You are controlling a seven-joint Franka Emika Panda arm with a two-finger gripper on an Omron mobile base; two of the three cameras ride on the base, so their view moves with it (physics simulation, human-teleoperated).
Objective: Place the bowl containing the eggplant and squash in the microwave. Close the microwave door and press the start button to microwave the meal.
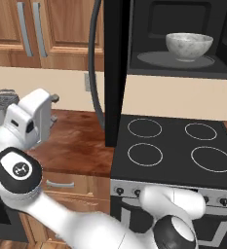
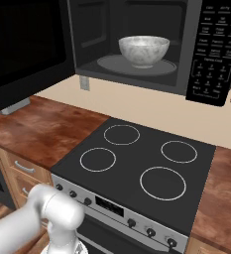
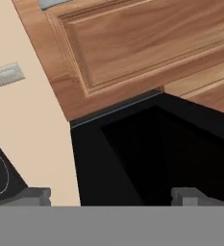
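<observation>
Sitting in microwave (image 2: 82,49), bowl (image 2: 143,50)

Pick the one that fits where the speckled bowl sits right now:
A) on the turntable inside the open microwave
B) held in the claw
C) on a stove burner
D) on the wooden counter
A: the bowl rests on the grey turntable inside the microwave, whose door stands open.

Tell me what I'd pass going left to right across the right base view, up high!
Wide black microwave door with glossy window → grey round turntable plate → whitish-grey speckled stone-look bowl → black button panel of the microwave.
</observation>
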